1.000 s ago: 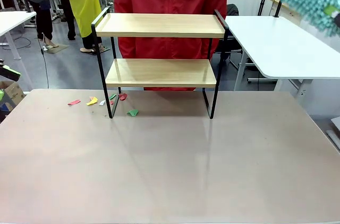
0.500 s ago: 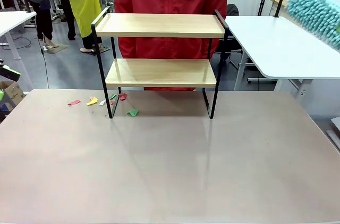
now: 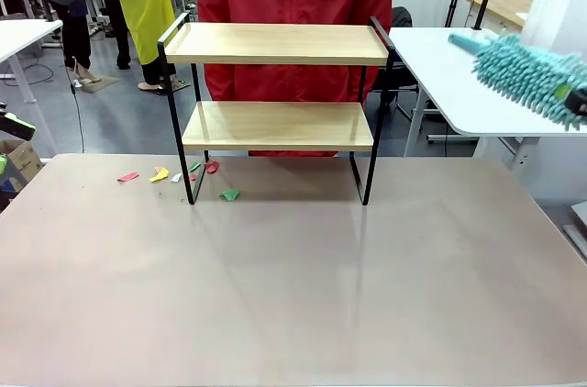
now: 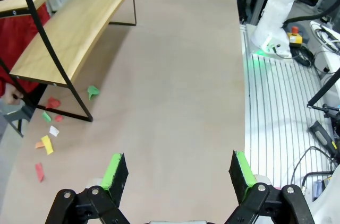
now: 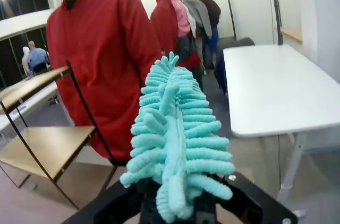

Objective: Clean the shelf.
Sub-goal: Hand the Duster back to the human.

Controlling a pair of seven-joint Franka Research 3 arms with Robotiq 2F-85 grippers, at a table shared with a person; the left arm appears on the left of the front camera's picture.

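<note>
Front view: shelf (image 3: 275, 43) boards bare, scraps (image 3: 159, 174) at table's left; right gripper (image 5: 172, 210) clamps duster (image 3: 518, 71), upper right; left gripper (image 4: 178, 173) agape. Sweeping apparently finished.

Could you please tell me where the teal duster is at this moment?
In the front view the teal duster hangs at the far right, off to the right of the shelf, held in the right claw.

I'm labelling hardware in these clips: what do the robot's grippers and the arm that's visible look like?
The left gripper has black linkage fingers with round pivot pins and bright green strips on their outer sides. The right gripper shows black angular finger bodies. In the left wrist view, the other arm is glossy white with rounded segments, a green light glowing at its base and black cables beside it.
</note>
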